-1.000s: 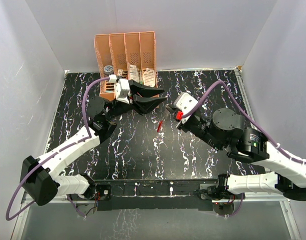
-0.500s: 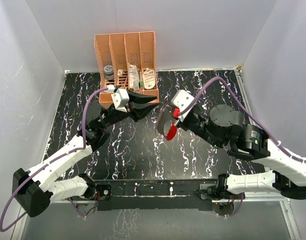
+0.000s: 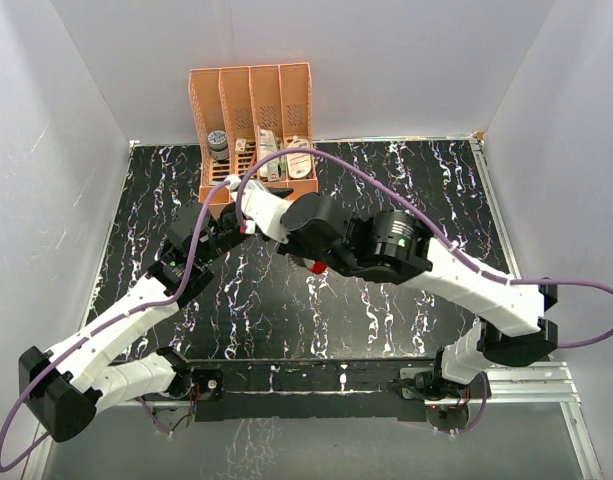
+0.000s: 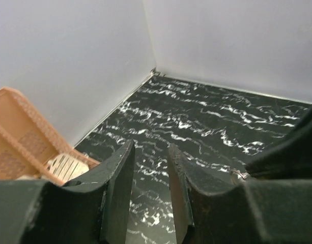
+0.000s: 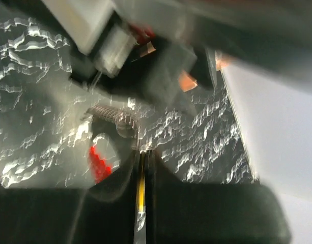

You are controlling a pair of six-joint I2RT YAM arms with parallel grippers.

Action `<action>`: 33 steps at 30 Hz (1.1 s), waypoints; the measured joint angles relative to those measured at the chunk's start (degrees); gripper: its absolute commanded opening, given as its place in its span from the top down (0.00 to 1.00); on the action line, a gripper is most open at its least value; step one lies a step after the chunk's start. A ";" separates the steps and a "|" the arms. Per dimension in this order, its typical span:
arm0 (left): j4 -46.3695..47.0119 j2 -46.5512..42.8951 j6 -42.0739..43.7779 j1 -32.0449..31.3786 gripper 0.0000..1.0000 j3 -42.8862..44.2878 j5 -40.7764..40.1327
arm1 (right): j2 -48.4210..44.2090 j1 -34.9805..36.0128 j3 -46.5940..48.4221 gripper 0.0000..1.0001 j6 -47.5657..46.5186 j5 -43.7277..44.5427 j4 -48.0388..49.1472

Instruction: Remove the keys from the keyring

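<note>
Keyring tag (image 5: 100, 160) looked blurred against the black marbled table (image 3: 416, 185), white walls (image 3: 386, 60) around; right gripper (image 5: 141, 155) pinched a yellow key (image 5: 140, 190), left gripper (image 4: 149, 148) stood parted.

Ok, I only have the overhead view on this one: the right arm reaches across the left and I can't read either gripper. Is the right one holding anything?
Observer: The blurred right wrist view shows the right gripper shut on a thin yellowish sliver, probably the key.
Operator: Anything else near those fingertips?
Observer: The red-and-white tag shows just left of them in that view.
Operator: And the other arm?
Observer: Left wrist view: the left gripper is open, holding nothing.
</note>
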 measured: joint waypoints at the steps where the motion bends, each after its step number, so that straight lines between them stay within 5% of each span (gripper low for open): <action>1: -0.44 -0.24 0.42 0.00 0.63 -0.11 -0.55 | 0.98 0.00 0.13 1.00 0.13 0.00 -1.66; 3: -1.73 -1.14 1.09 0.04 0.55 -0.94 -1.79 | 1.57 0.13 0.50 1.00 0.33 -0.22 -3.21; 5: -2.08 -2.34 1.49 0.11 0.30 -1.55 -2.64 | 1.31 0.33 0.94 1.00 0.46 -0.22 -4.79; 7: -2.45 -3.67 2.01 0.11 0.27 -1.75 -3.30 | 0.70 0.37 1.03 1.00 0.61 -0.24 -5.20; 10: -2.45 -5.60 2.03 0.17 0.49 -1.75 -3.19 | 0.26 0.37 1.01 1.00 0.87 0.24 -6.29; 12: -2.45 -6.56 1.86 0.17 0.54 -1.75 -3.15 | 0.26 0.37 1.01 1.00 1.01 0.76 -6.95; 25: 6.49 -6.78 -1.64 0.48 0.46 -10.23 3.85 | 0.13 0.37 0.94 1.00 1.01 2.80 -7.61; 33: 33.53 -2.95 -18.53 11.85 0.44 -17.57 16.79 | -2.40 0.37 -0.52 1.00 1.01 2.75 -7.56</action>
